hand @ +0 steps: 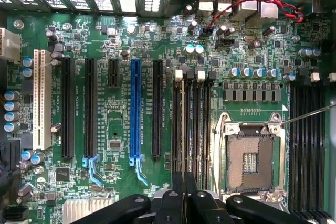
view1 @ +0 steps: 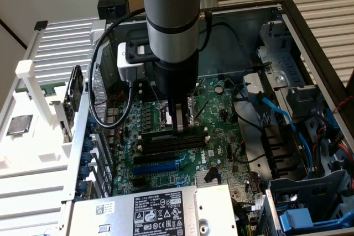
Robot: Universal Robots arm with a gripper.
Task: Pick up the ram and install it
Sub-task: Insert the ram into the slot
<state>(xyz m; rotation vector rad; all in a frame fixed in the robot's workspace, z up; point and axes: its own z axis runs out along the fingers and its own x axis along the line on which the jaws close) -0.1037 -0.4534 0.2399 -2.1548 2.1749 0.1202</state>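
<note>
a pale ribbed counter (view1: 332,12) shows at the upper right of the frame. an open pc case (view1: 243,8) lies on it. at left, beside the case, stands a white rack (view1: 38,164) bearing a silver chip (view1: 19,124).

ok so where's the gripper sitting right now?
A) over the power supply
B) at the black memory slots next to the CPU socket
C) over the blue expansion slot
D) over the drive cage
B: the gripper is down at the black memory slots, right beside the empty CPU socket.
</note>
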